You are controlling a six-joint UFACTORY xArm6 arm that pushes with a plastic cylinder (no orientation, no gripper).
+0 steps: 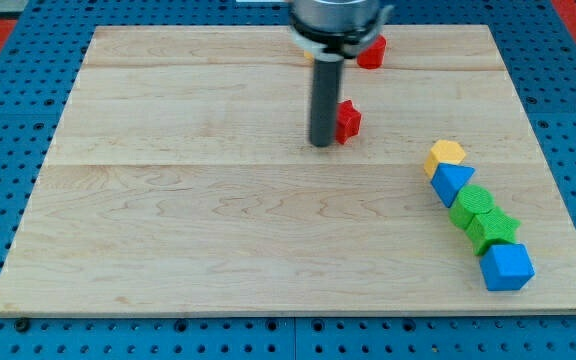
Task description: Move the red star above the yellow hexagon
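The red star (pixel 348 120) lies on the wooden board (pixel 198 230), up from the middle. My tip (pixel 321 144) rests on the board against the star's left side; the dark rod hides the star's left edge. The yellow hexagon (pixel 446 154) lies at the view's right, lower than the star, at the top of a chain of blocks. A second red block (pixel 372 51) lies near the board's top edge, just right of the arm's head.
Below the yellow hexagon, a chain runs down to the right: a blue triangle (pixel 452 184), two green blocks (pixel 473 205) (pixel 494 231) and a blue block (pixel 508 266). A sliver of an orange-yellow block (pixel 309 58) shows behind the rod.
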